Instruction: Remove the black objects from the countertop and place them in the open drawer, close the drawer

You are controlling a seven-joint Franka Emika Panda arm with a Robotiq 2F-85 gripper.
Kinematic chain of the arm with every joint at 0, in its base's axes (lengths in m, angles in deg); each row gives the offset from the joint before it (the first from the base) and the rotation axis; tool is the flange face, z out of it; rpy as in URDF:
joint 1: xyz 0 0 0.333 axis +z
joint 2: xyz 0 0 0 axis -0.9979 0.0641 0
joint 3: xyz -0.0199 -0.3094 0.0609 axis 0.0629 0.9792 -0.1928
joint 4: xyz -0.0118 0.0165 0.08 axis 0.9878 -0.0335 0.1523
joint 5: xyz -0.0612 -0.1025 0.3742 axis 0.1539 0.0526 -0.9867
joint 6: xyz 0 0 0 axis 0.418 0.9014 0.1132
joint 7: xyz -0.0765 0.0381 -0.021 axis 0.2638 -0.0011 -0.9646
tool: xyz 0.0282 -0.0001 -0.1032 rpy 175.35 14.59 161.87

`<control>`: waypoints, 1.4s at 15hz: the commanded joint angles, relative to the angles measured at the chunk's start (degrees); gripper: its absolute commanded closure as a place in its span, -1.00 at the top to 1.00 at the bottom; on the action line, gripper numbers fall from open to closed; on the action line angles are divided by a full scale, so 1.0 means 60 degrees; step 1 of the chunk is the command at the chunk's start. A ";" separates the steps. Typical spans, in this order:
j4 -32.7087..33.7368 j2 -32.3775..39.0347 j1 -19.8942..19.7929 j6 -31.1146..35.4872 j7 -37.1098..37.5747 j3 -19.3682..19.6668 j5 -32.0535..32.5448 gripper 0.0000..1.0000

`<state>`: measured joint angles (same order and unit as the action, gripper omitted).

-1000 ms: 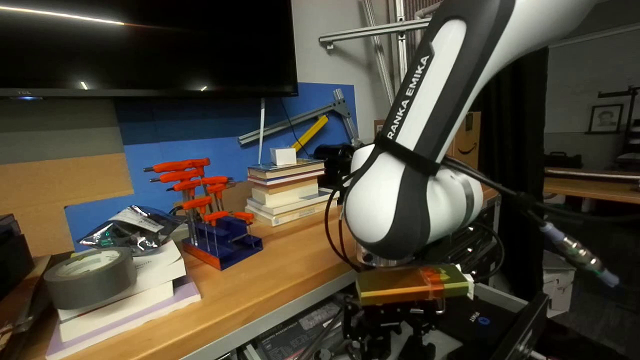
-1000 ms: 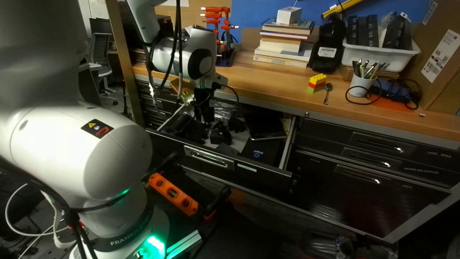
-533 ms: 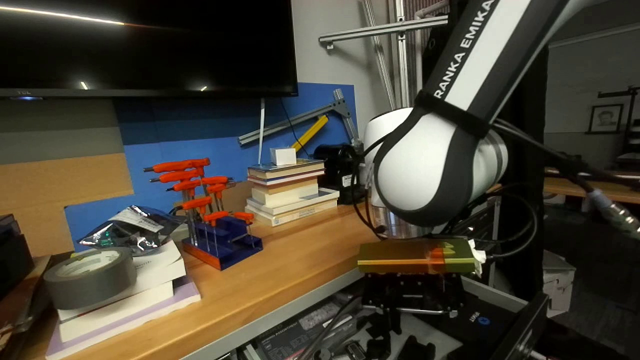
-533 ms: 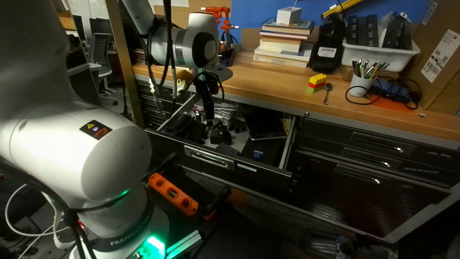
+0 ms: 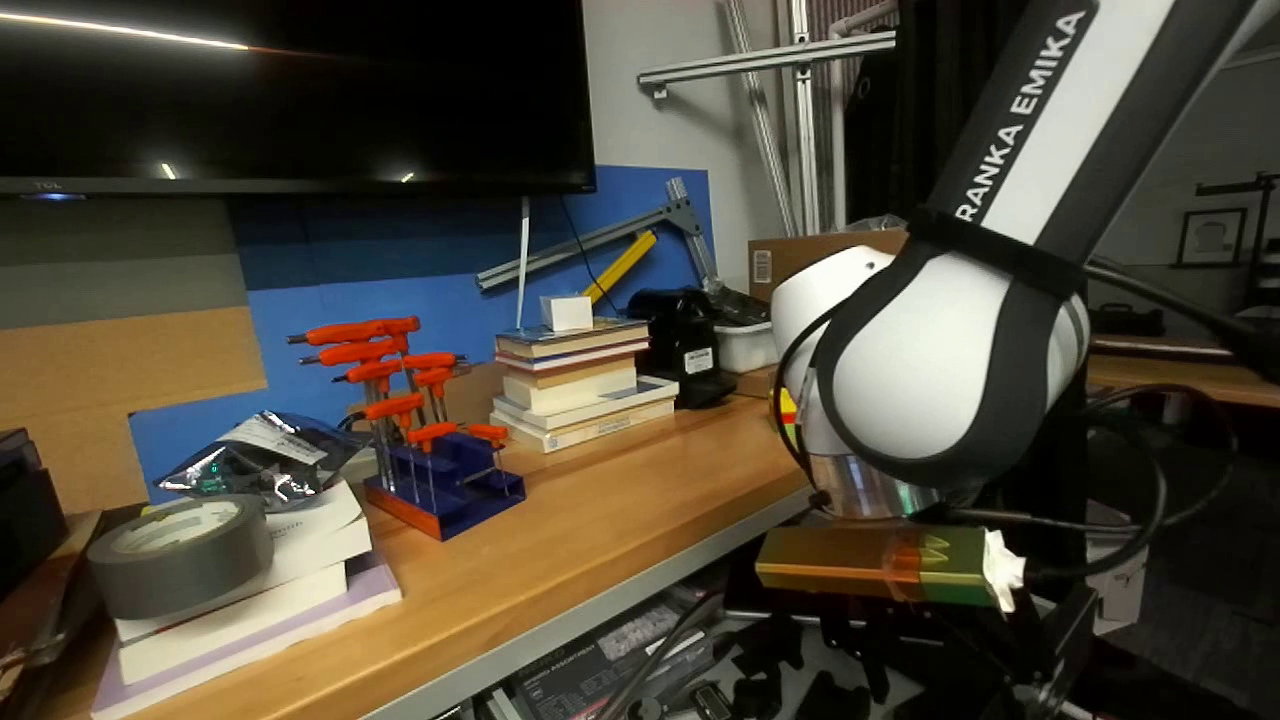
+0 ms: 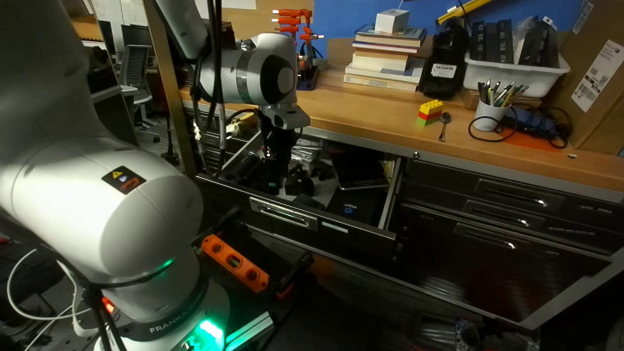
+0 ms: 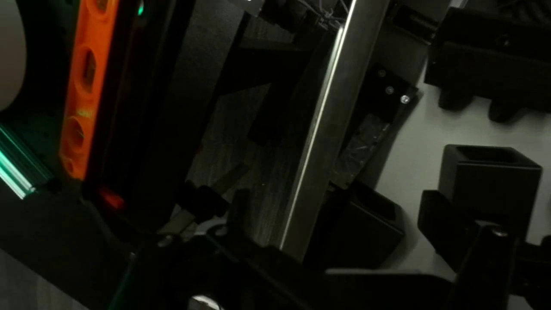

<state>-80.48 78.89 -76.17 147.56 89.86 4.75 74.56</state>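
The dark-grey drawer stands open below the wooden countertop. Several black lumps lie inside it, one squat one near the middle and another behind it. I see no small black lump on the countertop. My gripper points down over the front left part of the drawer. In the wrist view my gripper has its fingers spread wide, with the drawer's front edge and a black box-shaped piece showing between them. Nothing appears held. Contact with the drawer front cannot be told.
On the countertop are a book stack, a black boxy item, a toy brick, a spoon and a pen cup. A hex-key stand stands nearer the left. An orange level lies before the drawer.
My gripper has lifted from the drawer's interior, moved toward the drawer's front and come down again. The drawer and the black pieces in it look unmoved.
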 commanded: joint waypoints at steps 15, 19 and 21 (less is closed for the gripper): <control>-0.0016 0.2293 -0.1397 0.3343 -0.5396 -0.1250 -0.8671 1.00; 0.0511 0.2809 -0.1759 0.3727 -0.7362 -0.1894 -1.0528 1.00; 0.0927 0.3116 -0.1801 0.3946 -0.8081 -0.2162 -1.1215 1.00</control>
<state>-79.44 94.22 -85.74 168.64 47.40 -5.14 13.12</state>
